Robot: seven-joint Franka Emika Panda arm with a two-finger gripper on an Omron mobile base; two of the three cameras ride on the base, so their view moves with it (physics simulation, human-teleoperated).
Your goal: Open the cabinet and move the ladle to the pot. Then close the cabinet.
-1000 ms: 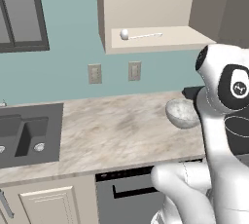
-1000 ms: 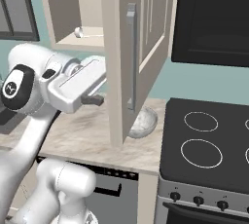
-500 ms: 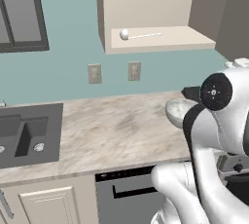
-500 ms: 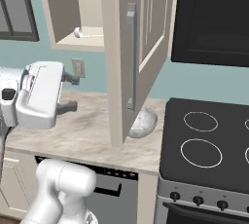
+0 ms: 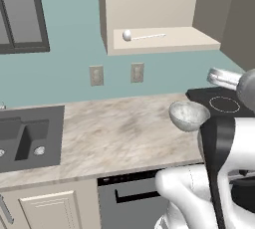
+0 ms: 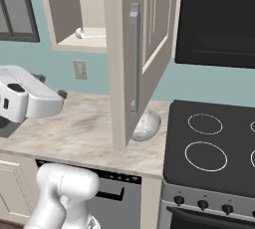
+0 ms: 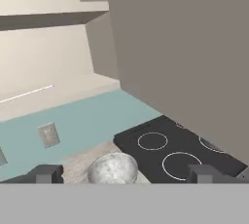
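A: On the counter side, items are listed from left to right. A sink (image 5: pixel 27 138) is set into the marble counter (image 5: pixel 114 133) at far left. Two wall outlets (image 5: pixel 96 75) are noted on the teal wall. Above them, the cabinet (image 6: pixel 144 39) is recorded as open, its door swung outward, handle (image 6: pixel 134 56) facing the right base camera.

B: And the ladle?

A: The ladle (image 5: pixel 142 36) is logged on the cabinet's lower shelf, round scoop at left, thin handle laid out to the right. It is untouched. A speckled bowl (image 5: pixel 188 115) is entered next, near the counter's right end, just beside the stove (image 6: pixel 214 143).

B: Pot?

A: No pot is glimpsed in any view. Its exact seat cannot be told.

B: Gripper state?

A: The gripper (image 7: pixel 125 173) is recorded with fingertips (image 7: pixel 46 173) set wide apart; nothing is held between them. It is aimed over the bowl toward the stove, below the shelf.

B: Advice for the step in hand?

A: The hand is best raised and turned toward the shelf, kept clear of the open door's edge. The thin handle, not the ball scoop, is judged the better place to be pinched; a grasp across it near the scoop is advised so less tipping is risked.
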